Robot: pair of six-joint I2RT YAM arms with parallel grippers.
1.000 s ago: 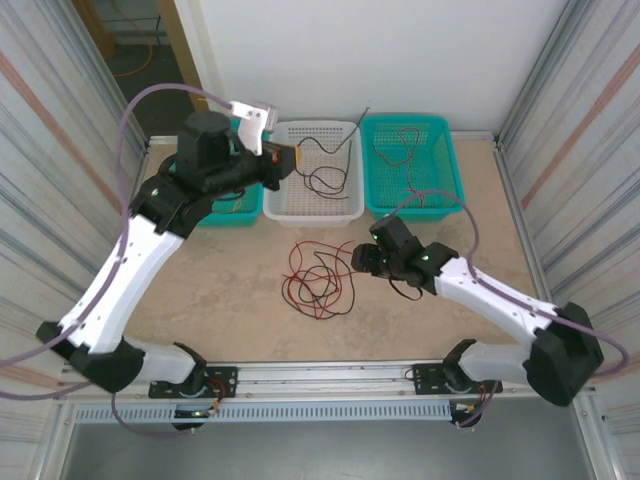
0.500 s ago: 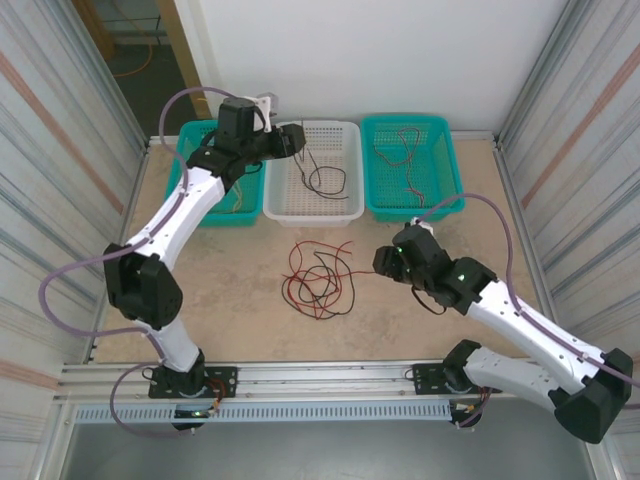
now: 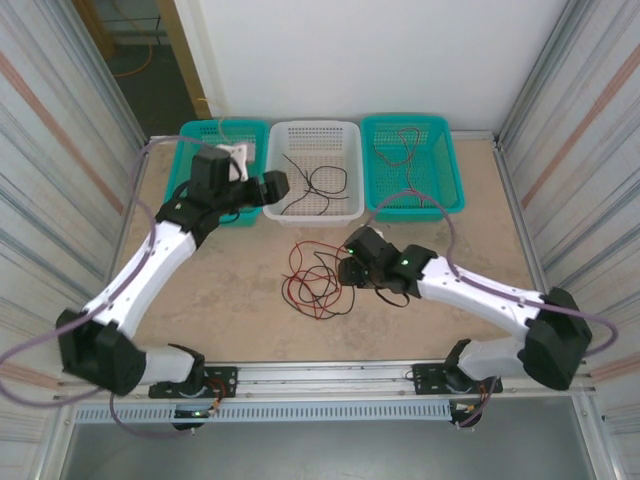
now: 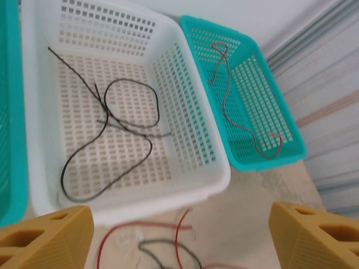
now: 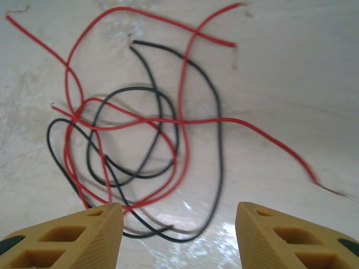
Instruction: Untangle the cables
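A tangle of red and black cables (image 3: 318, 278) lies on the table in front of the baskets. In the right wrist view the same cables (image 5: 140, 134) loop across each other just beyond the yellow fingertips. My right gripper (image 3: 352, 266) (image 5: 179, 238) hovers at the tangle's right edge, open and holding nothing. My left gripper (image 3: 268, 188) (image 4: 179, 241) is at the front left corner of the white basket (image 3: 312, 213), open wide and holding nothing. A loose black cable (image 4: 112, 129) lies inside that basket. A red cable (image 4: 224, 84) lies in the right teal basket (image 3: 452, 170).
A second teal basket (image 3: 198, 130) stands to the left of the white one. Corrugated walls close both sides of the table. The arms' purple-grey hoses arc above them. Bare table lies to the left and right of the tangle.
My left gripper opened and drew back from over the white basket toward its front left corner, leaving the black cable inside. My right gripper moved left and closer to the tangle.
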